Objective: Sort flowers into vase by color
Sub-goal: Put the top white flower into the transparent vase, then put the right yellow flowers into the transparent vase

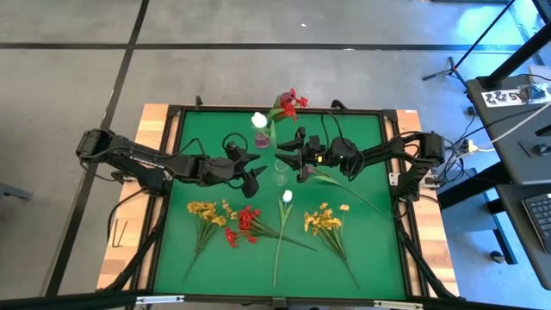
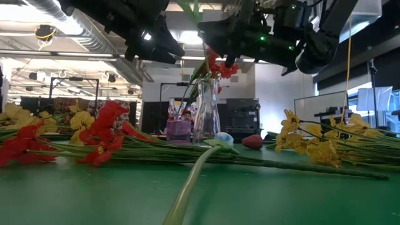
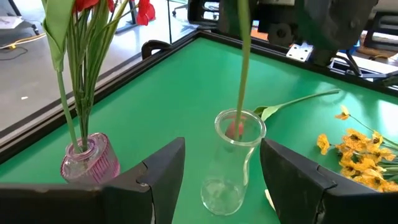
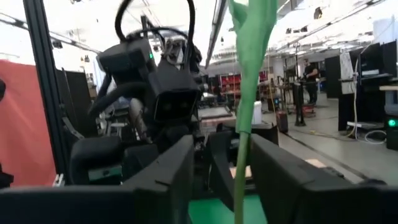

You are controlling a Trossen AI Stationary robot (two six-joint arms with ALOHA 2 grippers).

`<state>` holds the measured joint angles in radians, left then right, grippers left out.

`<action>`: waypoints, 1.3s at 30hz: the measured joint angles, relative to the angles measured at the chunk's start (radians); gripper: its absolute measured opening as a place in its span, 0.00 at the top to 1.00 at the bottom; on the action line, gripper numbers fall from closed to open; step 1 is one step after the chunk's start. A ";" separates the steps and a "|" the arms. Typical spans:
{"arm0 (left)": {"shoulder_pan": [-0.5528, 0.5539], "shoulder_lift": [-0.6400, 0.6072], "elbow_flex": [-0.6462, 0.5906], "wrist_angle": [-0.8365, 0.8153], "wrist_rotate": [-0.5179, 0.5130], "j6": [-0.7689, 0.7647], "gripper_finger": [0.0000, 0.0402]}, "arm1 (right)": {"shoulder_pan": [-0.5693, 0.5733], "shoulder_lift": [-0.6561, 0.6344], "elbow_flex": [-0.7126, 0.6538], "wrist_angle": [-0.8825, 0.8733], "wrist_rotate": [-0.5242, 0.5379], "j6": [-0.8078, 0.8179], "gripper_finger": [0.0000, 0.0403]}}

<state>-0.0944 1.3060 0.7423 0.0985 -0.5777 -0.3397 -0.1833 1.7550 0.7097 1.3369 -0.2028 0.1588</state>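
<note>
The right tool (image 4: 239, 180) is letting go of a green stem (image 3: 242, 68) whose dark pink bud sits inside the clear vase (image 3: 231, 163) mid-tabletop (image 1: 362, 258). The left tool (image 3: 221, 180) waits just beside it, fingers apart. A pink vase (image 3: 91, 159) farther back holds red sprays (image 1: 291, 103). No writing is readable.

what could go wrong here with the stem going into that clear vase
1. The right claw is letting go of a green stem whose end sits just inside the clear vase. The vase is tall and narrow, so a sideways push on the stem might tip it.
2. The open left claw hovers close beside the vase and may knock it.
3. The pink vase with red flowers stands nearby, so a swinging stem might snag it.
</note>
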 joint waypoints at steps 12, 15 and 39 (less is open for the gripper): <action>0.000 0.000 0.000 -0.006 0.000 -0.002 0.49 | 0.000 -0.093 0.000 -0.298 0.002 -0.066 0.39; 0.000 0.000 0.000 -0.011 0.000 -0.002 0.49 | 0.000 -0.160 0.000 -0.443 0.020 -0.112 0.38; 0.000 0.000 -0.001 -0.010 0.000 -0.010 0.49 | 0.000 -0.451 0.009 -1.149 0.050 -0.193 0.38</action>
<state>-0.0940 1.3060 0.7418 0.0890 -0.5781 -0.3493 -0.1828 1.3041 0.7183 0.1879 -0.1525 -0.0338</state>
